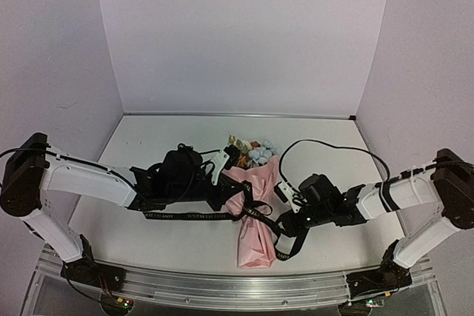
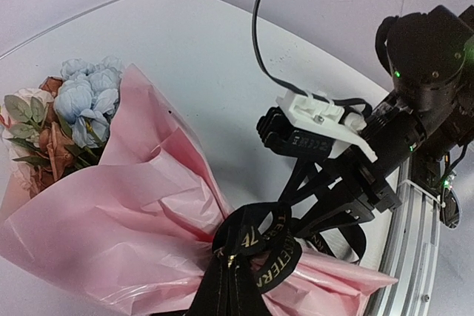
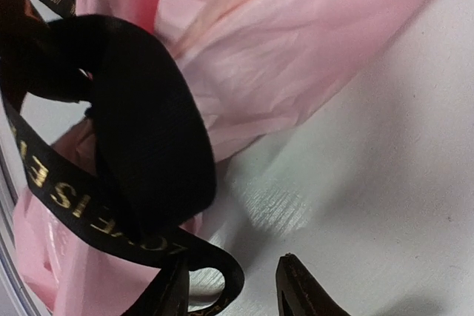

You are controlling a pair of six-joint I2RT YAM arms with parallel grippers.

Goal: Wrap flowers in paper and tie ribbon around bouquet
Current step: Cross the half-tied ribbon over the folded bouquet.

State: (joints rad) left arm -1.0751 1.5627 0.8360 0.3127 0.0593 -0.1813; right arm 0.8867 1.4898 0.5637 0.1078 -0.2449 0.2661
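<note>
On the table (image 1: 148, 153), the bouquet (image 1: 255, 238) lies lengthwise near to far, flowers (image 1: 258, 153) at the far end, narrow tip nearest. The left gripper (image 1: 228, 199) is clamped on the ribbon (image 1: 194, 214) circling its waist; the right gripper (image 3: 235, 271) has its fingers apart.

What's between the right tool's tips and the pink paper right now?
A loop of the black ribbon, gold-lettered, lies between the right tool and the paper; the right wrist view shows it.

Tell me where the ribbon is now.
Top view: the ribbon wraps the middle of the pink bouquet, at the centre of the table, one strand trailing left.
</note>
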